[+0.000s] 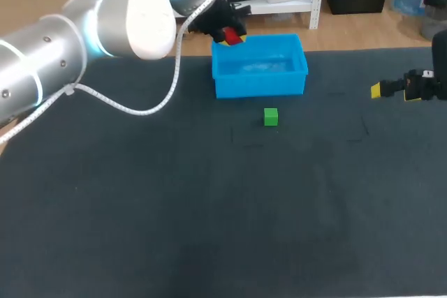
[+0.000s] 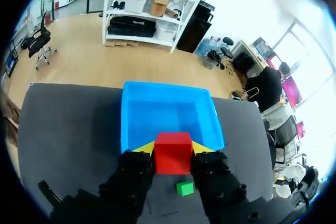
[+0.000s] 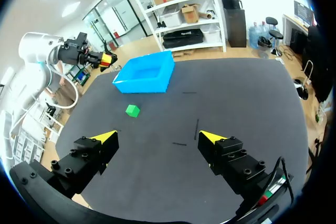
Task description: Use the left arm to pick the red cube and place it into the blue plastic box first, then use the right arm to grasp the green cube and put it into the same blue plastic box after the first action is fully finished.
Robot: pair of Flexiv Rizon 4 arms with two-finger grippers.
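We see our left claw (image 1: 230, 35) closed on the red cube (image 2: 173, 153), one yellow tip pressed to each of two opposite flat faces. It holds the cube in the air at the far left corner of the blue plastic box (image 1: 258, 85), which sits at the far middle of the dark desk (image 1: 174, 207). The cube is not yet inside. It looks to us like a small, stiff, light block with smooth faces. The squeeze should hold without crushing it, though a smooth face might slip under a loose grip. Dropped from here, it may bounce on the hard plastic floor of the box. The green cube (image 1: 271, 116) rests on the desk just on the near side of the box, apart from its wall. We judge it to be the same kind of block, best taken from above by two opposite side faces, with free room around it. Our right claw (image 3: 157, 139) hangs wide open and holds nothing, at the right of the desk, well apart from the green cube.
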